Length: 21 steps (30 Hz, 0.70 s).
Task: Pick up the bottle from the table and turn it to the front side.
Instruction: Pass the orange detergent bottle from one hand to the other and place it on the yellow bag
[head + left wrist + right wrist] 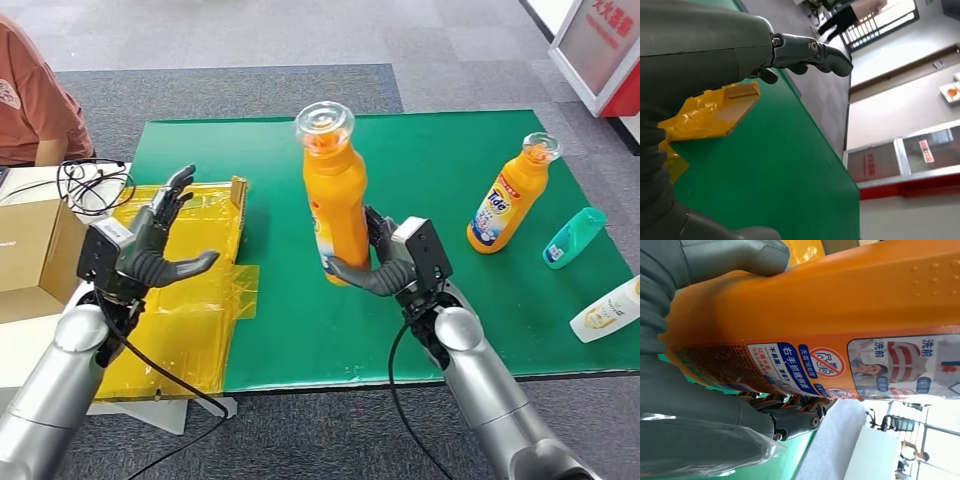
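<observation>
Head view, held bottle: the tall orange plastic detergent bottle with a clear cap (334,195) is upright, lifted clear of the green table mat (423,170), over its middle.
Head view, right hand: the right hand (375,262) is wrapped round the bottle's lower body, thumb in front, fingers behind.
Head view, left hand: the left hand (155,243) holds nothing, fingers spread, above the yellow film-wrapped flat carton (192,300).
Head view, advice: as I judge it, rotate about the bottle's long axis, keep it vertical and the grip low and firm, and stop when the main label faces forward.
Head view, writing: a second orange bottle standing near the mat's far right (510,195) reads "Tide".
Left wrist view, hand: the fingers (817,52) are stretched out and closed on nothing, over the mat edge.
Right wrist view, grip: thumb (734,257) and fingers clamp the orange body from opposite sides.
Right wrist view, writing: a Chinese back label with pictograms; the small print is too fine to read.
</observation>
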Motion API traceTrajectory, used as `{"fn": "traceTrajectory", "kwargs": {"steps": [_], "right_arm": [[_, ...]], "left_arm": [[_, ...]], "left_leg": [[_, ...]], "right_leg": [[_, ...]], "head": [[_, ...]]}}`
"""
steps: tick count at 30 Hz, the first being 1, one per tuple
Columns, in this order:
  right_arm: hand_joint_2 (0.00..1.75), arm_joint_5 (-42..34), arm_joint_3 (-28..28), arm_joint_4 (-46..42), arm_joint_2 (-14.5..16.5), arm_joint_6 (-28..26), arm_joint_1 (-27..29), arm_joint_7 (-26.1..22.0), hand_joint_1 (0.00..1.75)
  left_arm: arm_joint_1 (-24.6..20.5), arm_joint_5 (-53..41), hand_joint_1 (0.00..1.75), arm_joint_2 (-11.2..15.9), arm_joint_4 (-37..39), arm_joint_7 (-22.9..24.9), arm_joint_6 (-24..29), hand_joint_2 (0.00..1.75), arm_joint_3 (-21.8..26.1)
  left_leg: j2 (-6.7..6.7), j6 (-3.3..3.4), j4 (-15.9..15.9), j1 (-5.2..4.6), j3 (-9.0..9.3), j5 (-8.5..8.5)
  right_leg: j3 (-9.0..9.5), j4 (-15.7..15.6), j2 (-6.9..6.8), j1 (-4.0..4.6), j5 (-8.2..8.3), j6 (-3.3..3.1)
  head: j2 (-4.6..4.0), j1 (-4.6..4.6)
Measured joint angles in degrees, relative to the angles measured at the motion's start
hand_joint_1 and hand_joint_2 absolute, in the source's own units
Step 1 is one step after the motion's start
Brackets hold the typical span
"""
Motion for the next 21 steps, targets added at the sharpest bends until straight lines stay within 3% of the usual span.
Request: {"fn": "traceTrajectory", "kwargs": {"steps": [12,21], "right_arm": [[1.75,2.51,1.38,2.53,1.43,-0.01,-0.13,0.22,1.75],[1.75,3.65,3.25,3.82,3.14,-0.04,-1.29,0.37,1.75]], "left_arm": [[-7.13,-0.40,0.00,0.37,0.67,5.48,-4.32,1.75,-4.80],[-11.13,3.34,0.00,-2.08,2.16,7.49,-5.33,1.75,-7.73]], "left_leg": [[0.00,-0.01,0.00,0.00,-0.02,0.01],[0.00,-0.01,0.01,0.00,-0.02,0.02]], "right_leg": [[-0.03,0.02,0.00,0.00,0.01,0.00],[-0.03,0.02,0.00,0.00,0.03,0.03]], "head": [[0.00,-0.01],[0.00,0.00]]}}
